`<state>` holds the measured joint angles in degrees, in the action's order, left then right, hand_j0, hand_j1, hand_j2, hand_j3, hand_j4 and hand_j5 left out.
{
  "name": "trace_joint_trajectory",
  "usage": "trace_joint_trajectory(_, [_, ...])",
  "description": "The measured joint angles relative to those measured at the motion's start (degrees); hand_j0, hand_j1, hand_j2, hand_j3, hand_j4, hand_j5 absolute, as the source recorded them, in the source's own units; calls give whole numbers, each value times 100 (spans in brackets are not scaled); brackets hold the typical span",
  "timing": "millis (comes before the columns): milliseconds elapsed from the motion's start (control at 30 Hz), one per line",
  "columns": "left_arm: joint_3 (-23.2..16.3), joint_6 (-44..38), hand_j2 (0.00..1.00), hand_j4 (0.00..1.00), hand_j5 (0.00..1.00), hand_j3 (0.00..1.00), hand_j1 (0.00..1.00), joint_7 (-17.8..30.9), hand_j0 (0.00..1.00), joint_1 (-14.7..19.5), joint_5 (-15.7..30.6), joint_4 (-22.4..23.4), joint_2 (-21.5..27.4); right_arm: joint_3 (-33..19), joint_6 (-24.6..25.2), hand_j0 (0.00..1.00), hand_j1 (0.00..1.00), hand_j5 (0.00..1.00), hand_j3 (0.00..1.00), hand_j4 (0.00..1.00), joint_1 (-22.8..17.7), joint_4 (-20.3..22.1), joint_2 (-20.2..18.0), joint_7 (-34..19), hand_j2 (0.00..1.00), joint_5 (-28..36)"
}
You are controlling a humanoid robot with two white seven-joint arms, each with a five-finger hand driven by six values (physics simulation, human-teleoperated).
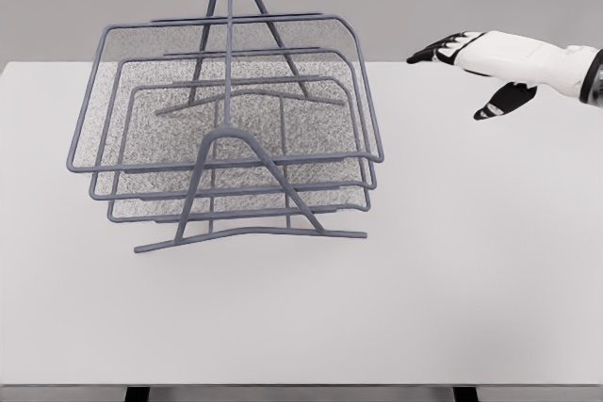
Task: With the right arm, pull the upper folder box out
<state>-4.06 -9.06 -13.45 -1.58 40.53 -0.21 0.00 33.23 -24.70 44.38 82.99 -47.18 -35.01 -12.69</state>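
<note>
On the white table [452,308], left of the middle, I am seeing the grey wire rack [226,120] standing with three mesh trays stacked in it; the upper folder box [226,91] is sitting fully in its frame at the top. My right hand [476,63] is hovering well apart to the rack's right, fingers stretched out flat and holding nothing, thumb hanging below.

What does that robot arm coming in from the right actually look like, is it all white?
Mostly. The right arm's forearm is a smooth, rounded white shell, with a dark grey band where it meets the picture's edge. The right hand has a white back, while its fingers and thumb are black with small white segments. No cables or markings show. The left arm is out of view.
</note>
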Motion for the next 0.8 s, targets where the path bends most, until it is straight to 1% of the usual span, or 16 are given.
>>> trace_joint_trajectory(67, [0, 0, 100, 100, 100, 100, 100, 1, 100, 0, 0, 0, 0, -35, -14, 100, 100, 100, 100, 100, 35, 3, 44, -1, 100, -33])
trace_joint_trajectory(100, [1, 0, 100, 100, 100, 100, 100, 1, 100, 0, 0, 0, 0, -51, -28, 100, 100, 100, 100, 100, 26, 6, 93, -1, 100, -122])
trace_joint_trajectory(133, [1, 0, 100, 100, 100, 100, 100, 1, 100, -9, 0, 0, 0, -63, -77, 100, 100, 100, 100, 100, 105, 14, 189, -1, 100, -229])
trace_joint_trajectory(167, [1, 0, 100, 100, 100, 100, 100, 1, 100, 0, 0, 0, 0, -79, -162, 100, 100, 100, 100, 100, 193, 23, 322, -1, 100, -371])
trace_joint_trajectory(300, [1, 0, 100, 100, 100, 100, 100, 0, 100, 0, 0, 0, 0, -125, -666, 100, 100, 100, 100, 100, 123, 212, 723, -2, 100, -758])
trace_joint_trajectory(333, [0, 1, 100, 100, 100, 100, 100, 0, 100, -9, 0, 2, 0, -263, -754, 100, 100, 100, 100, 100, -101, 268, 800, 3, 100, -768])
trace_joint_trajectory(367, [-1, 0, 100, 100, 100, 100, 100, 0, 100, 0, 0, 2, 0, -690, -844, 100, 100, 100, 100, 100, -696, 345, 900, 0, 100, -814])
trace_joint_trajectory(400, [1, 0, 100, 100, 100, 100, 100, 0, 100, 0, 0, -1, 0, -1207, -923, 100, 100, 100, 100, 100, -1028, 404, 990, -6, 100, -878])
trace_joint_trajectory(433, [1, 0, 100, 100, 100, 100, 100, 0, 100, -9, 0, 0, 0, -1590, -955, 100, 100, 100, 100, 100, -1081, 452, 1051, -4, 100, -887])
trace_joint_trajectory(467, [2, 0, 100, 100, 100, 100, 100, 0, 100, 0, 0, 0, 0, -1856, -978, 100, 100, 100, 100, 100, -1072, 492, 1092, -2, 100, -892])
trace_joint_trajectory(567, [1, 0, 100, 100, 100, 100, 100, 0, 100, 0, 0, -1, 0, -2271, -1018, 100, 100, 100, 100, 100, -1020, 556, 1173, -1, 100, -900])
trace_joint_trajectory(600, [-1, 0, 100, 100, 100, 100, 100, 0, 100, 0, -1, -2, 0, -2228, -1023, 100, 100, 100, 100, 100, -721, 559, 1198, -2, 100, -902])
trace_joint_trajectory(633, [0, 0, 100, 100, 100, 100, 100, 0, 100, 0, 0, 0, 0, -2020, -1021, 100, 100, 100, 100, 100, -413, 531, 1236, 1, 100, -896])
trace_joint_trajectory(700, [-1, 0, 100, 100, 100, 100, 100, 0, 100, 0, 0, 0, 0, -1602, -1035, 100, 100, 100, 100, 100, -387, 424, 1325, -1, 100, -914])
trace_joint_trajectory(800, [1, 0, 100, 100, 100, 100, 100, 0, 100, 0, 0, 0, 0, -1192, -1044, 100, 100, 100, 100, 100, -360, 288, 1475, -2, 100, -923])
